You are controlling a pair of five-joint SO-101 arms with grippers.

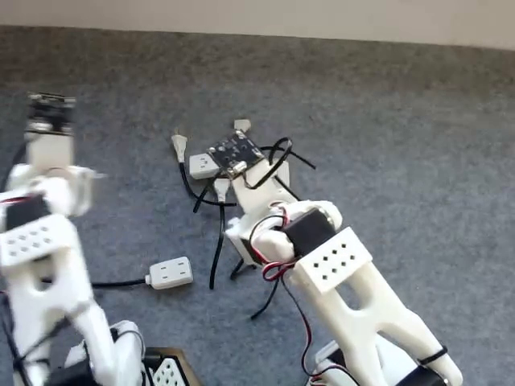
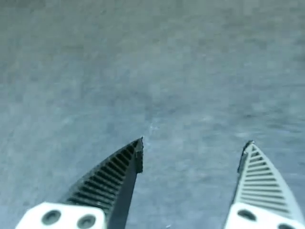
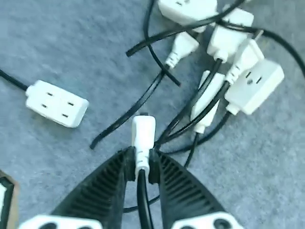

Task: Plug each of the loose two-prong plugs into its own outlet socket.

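Right jaws clamp a white plug (image 3: 143,131) near its cord end, lower centre of the right wrist view. A tangle of plugs and socket blocks (image 3: 224,43) sits upper right. A lone socket block (image 3: 57,103) lies apart at left. Left jaws are wide apart over the bare grey carpet (image 2: 143,71).

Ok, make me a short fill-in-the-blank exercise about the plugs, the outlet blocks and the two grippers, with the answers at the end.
1. The right gripper is ____ on a white plug.
2. The left gripper hangs over bare grey carpet with its fingers ____.
3. The lone outlet block, lying apart from the tangled pile, has a cord that is ____ in colour.

Missing words: shut; open; black.
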